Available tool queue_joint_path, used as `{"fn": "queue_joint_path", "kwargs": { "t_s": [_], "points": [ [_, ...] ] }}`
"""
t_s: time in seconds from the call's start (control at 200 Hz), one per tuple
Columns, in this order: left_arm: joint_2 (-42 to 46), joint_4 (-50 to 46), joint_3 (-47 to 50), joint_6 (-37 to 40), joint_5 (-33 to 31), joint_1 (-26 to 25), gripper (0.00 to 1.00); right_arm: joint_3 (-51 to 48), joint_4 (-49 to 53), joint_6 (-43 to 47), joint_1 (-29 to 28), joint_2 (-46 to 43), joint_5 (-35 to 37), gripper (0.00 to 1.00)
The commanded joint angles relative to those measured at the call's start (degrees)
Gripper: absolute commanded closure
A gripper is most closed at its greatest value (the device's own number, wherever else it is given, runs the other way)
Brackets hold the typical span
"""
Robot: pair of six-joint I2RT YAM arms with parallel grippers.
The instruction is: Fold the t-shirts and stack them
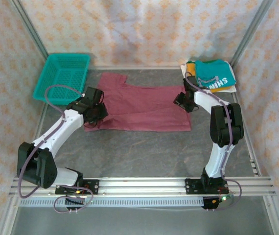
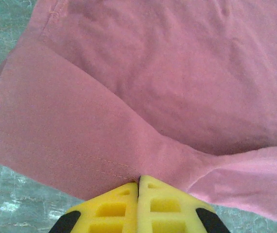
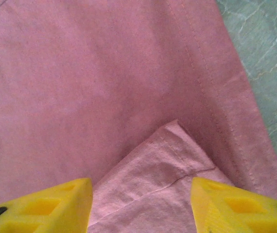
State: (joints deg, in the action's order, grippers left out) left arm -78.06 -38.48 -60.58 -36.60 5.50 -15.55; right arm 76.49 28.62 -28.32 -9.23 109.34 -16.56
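The maroon t-shirt lies spread across the middle of the table, print hidden. My left gripper is at its left edge. In the left wrist view the yellow fingers are pressed together, and the left gripper is shut on a stitched hem of the maroon t-shirt. My right gripper is at the shirt's right end. It stands open over a turned-over corner of the maroon cloth. The teal t-shirt with white print tops a folded pile at the back right, over the orange-yellow and cream ones.
A teal mesh basket sits at the back left corner. Bare grey table lies between the shirt and the front rail. Patterned curtain walls enclose the table.
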Motion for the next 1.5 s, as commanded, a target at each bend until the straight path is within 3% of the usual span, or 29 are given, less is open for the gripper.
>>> {"fn": "queue_joint_path", "kwargs": {
  "t_s": [0.0,0.29,0.525,0.836,0.911,0.991,1.156,1.331,1.496],
  "points": [
    [2.9,-3.8,0.8,-1.2,-1.1,-1.0,1.00,-0.5,-0.1,-1.9,-1.2,-2.0,-0.7,0.42],
    [8.7,-10.0,1.0,-3.0,0.2,-3.2,1.00,-0.7,-0.4,-3.1,-2.7,-1.8,-1.1,0.37],
    [17.0,-11.4,7.5,-7.2,1.1,-6.0,1.00,-0.1,1.9,-3.1,-4.3,-1.4,-1.4,0.38],
    [19.9,-10.9,11.8,-6.2,2.8,-8.4,1.00,-2.6,3.1,-1.7,-4.9,-1.0,1.1,0.54],
    [20.4,-10.4,13.2,-6.2,2.8,-8.5,1.00,-2.3,4.2,-0.9,-4.9,-0.6,2.4,0.65],
    [21.2,-8.8,15.2,-6.5,2.7,-8.5,1.00,-2.7,3.8,-0.7,-4.9,-0.9,2.6,0.68],
    [22.7,-7.7,19.4,-7.8,1.5,-8.6,1.00,-2.9,4.6,-0.1,-4.9,-4.0,3.0,0.96],
    [24.1,-10.5,20.7,-9.4,-0.7,-8.6,1.00,-4.9,6.5,1.1,-4.9,-10.1,5.9,1.00],
    [26.1,-11.9,23.3,-10.5,1.3,-8.6,1.00,-10.0,6.4,1.2,-4.9,-15.3,7.1,1.00]
  ]
}}
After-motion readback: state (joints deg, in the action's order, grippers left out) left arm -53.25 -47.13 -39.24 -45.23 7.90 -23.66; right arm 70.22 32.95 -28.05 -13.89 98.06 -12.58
